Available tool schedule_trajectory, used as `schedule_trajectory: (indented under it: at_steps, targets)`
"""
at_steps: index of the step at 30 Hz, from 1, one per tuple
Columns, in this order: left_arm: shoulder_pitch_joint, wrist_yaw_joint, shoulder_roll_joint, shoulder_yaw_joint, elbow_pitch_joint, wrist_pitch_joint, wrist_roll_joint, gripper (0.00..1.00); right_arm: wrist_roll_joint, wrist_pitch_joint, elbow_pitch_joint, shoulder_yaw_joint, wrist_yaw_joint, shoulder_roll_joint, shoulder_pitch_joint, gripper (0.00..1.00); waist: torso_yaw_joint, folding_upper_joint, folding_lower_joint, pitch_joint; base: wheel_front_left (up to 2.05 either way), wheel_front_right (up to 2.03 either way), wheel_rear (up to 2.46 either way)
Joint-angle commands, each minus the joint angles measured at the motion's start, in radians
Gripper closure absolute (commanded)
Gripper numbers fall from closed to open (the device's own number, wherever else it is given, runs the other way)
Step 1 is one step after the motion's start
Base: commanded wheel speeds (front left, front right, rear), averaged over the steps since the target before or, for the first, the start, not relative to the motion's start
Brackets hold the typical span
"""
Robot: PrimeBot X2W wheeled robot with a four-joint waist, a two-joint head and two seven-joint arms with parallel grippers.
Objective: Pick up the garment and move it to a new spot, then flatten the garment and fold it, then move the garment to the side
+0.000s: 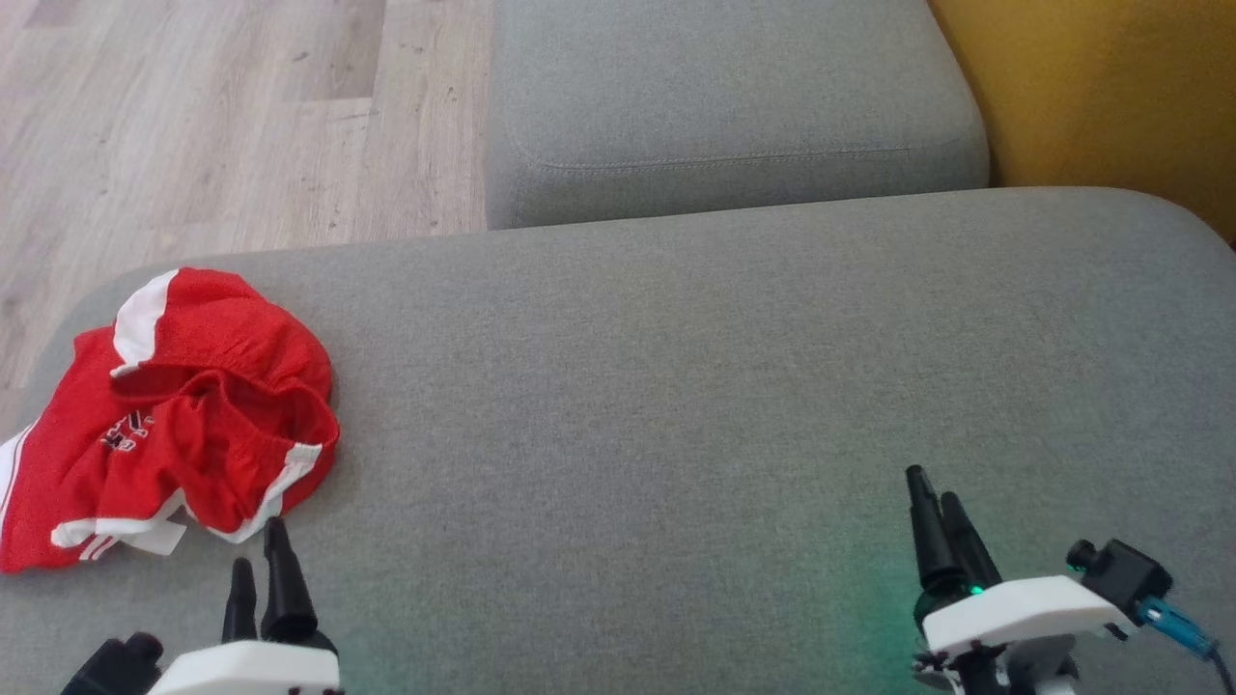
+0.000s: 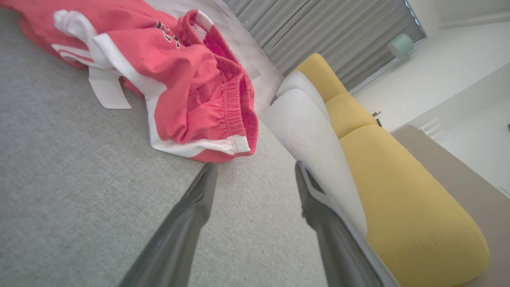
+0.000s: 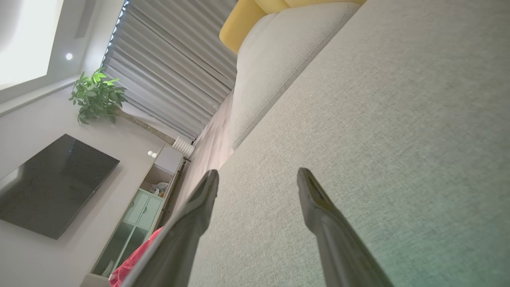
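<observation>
- Garment (image 1: 193, 415), red shorts with white trim, is not yet held; nearest the head camera, at 7 o'clock in its view, the left gripper (image 1: 259, 545) hovers low over the grey seat cushion (image 1: 676, 386), fingers parted and empty, likely readied for the pick.
- At 5 o'clock sits the right gripper (image 1: 933, 486), its fingers also apart with nothing between them; it is well apart from the cloth, probably out of the way until flattening.
- Just beyond the left fingertips, toward 11 o'clock, the garment lies crumpled at the cushion's 9 o'clock edge, waistband bunched open; its white hem looks the closest hold.
- Farther, at 12 o'clock, a second grey cushion (image 1: 724, 97); wood floor (image 1: 193, 97) at 10 o'clock; yellow upholstery (image 1: 1110, 87) at 1 o'clock.
</observation>
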Motion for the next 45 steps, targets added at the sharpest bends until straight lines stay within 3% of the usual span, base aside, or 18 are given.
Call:
schedule_trajectory:
  at_steps: [1, 19, 45]
  targets:
    - [-0.018, 0.009, 0.008, 0.01, -0.039, -0.015, 0.039, 0.0, -0.04, -0.016, -0.039, 0.026, 0.0, -0.005, -0.062, 0.0, 0.0, 0.0, -0.0001, -0.002, 0.0, 0.0, 0.0]
    - [-0.002, 0.019, 0.01, 0.002, -0.051, -0.072, 0.281, 0.0, -0.274, -0.072, -0.028, 0.108, 0.0, -0.007, -0.073, 0.0, 0.004, 0.0, -0.0001, -0.027, 0.0, 0.0, 0.0]
    - [0.024, 0.036, 0.011, -0.014, -0.054, -0.146, 0.617, 0.0, -0.567, -0.145, 0.0, 0.131, -0.001, -0.009, -0.069, 0.0, -0.002, 0.0, -0.0001, -0.066, 0.0, 0.0, 0.0]
